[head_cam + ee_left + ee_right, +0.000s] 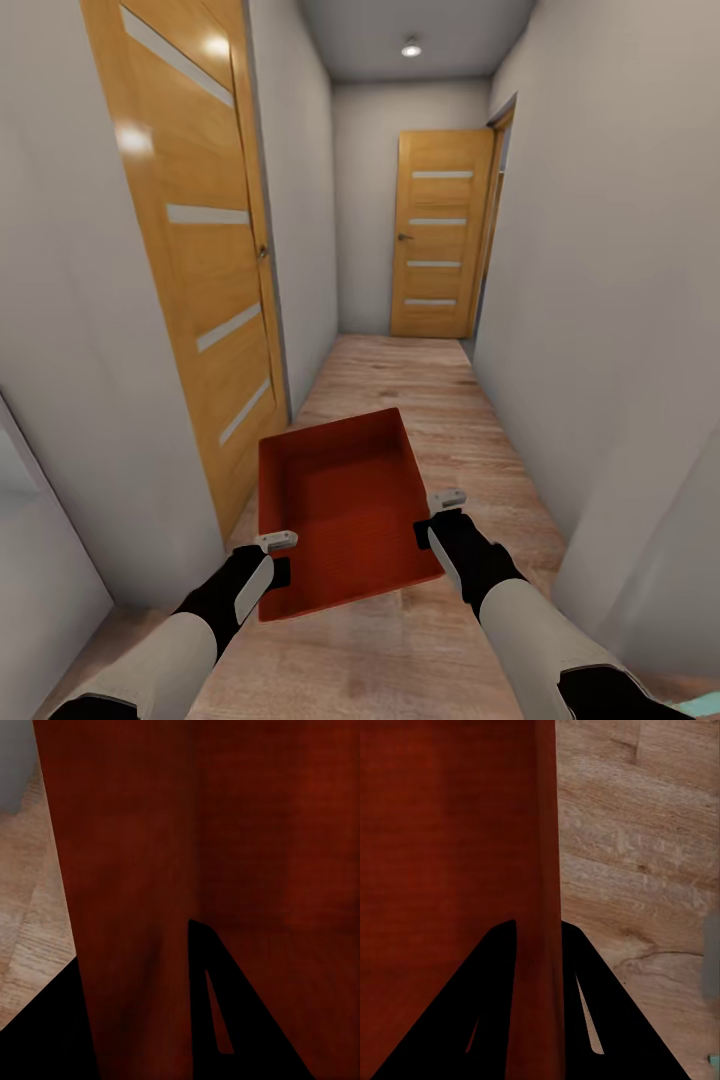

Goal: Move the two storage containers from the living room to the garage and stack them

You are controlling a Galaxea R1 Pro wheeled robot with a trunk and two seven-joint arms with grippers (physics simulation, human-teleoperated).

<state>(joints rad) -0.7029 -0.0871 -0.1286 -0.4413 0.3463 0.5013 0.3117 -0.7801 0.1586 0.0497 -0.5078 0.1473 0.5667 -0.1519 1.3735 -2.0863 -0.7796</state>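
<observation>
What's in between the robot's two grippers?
The red bin, in the head view. The left gripper pinches one side wall and the right gripper the other, above the wood floor.

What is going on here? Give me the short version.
The robot is in a narrow hallway with a wood plank floor, holding one orange-red storage container out in front with both arms. The left gripper clamps one side wall and the right gripper clamps the opposite one; each wrist view shows a wall between the fingers. The container looks empty. An open wooden door stands at the hallway's end, and another door is on the left.
</observation>
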